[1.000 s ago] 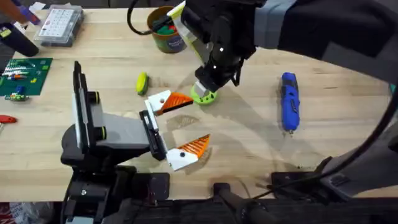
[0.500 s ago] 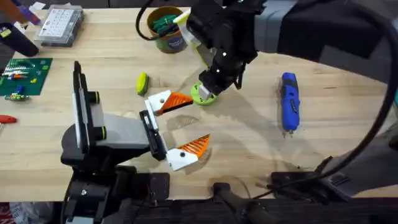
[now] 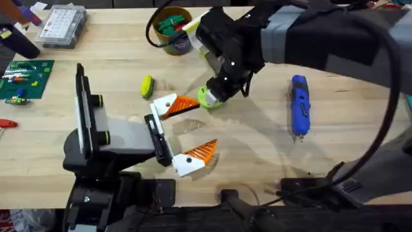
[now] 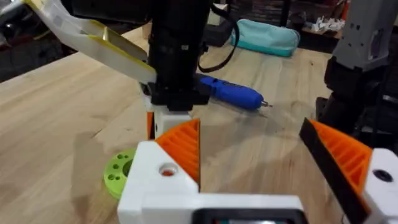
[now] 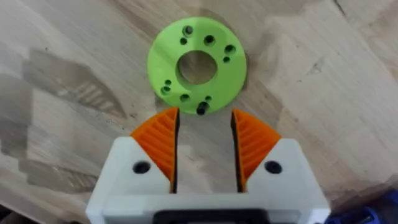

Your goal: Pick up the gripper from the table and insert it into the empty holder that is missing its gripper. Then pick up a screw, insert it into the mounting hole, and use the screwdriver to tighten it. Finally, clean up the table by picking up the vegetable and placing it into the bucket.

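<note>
The right pincer hangs just above the worktop, its orange pads a narrow gap apart and holding nothing, with a lime-green disc lying flat just beyond its fingertips. The left pincer sits wide open and empty to the near left. The vegetable lies left of the disc, the bucket at the far edge, the screwdriver well to the right.

The right gripper hung over the lime-green disc. The left gripper stood open just beside it, the vegetable farther off, the screwdriver well apart opposite.
</note>
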